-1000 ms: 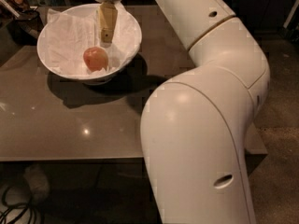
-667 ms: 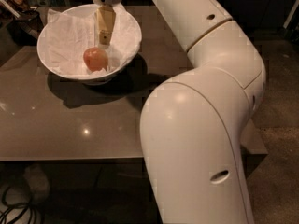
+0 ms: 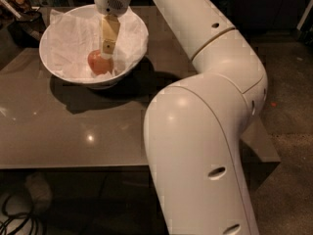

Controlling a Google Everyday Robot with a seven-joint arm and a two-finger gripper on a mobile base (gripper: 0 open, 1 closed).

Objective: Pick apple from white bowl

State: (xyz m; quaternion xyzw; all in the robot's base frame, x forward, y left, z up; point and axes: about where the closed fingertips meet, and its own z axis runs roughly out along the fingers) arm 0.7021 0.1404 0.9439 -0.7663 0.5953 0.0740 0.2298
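In the upper left of the frame, inside the white bowl (image 3: 43, 58) | claw (image 3: 105, 54) reaches down onto the top of the apple (image 3: 99, 64) | grip state: cannot tell | apple rests on crumpled paper (image 3: 68, 45), right of bowl centre | bowl stands on grey tabletop (image 3: 73, 131) | white arm (image 3: 205, 131) fills the frame's right.

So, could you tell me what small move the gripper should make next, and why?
Probably a slight descent: the gripper hangs inside the white bowl with its tip only at the top of the apple, so it looks too high to grasp securely.
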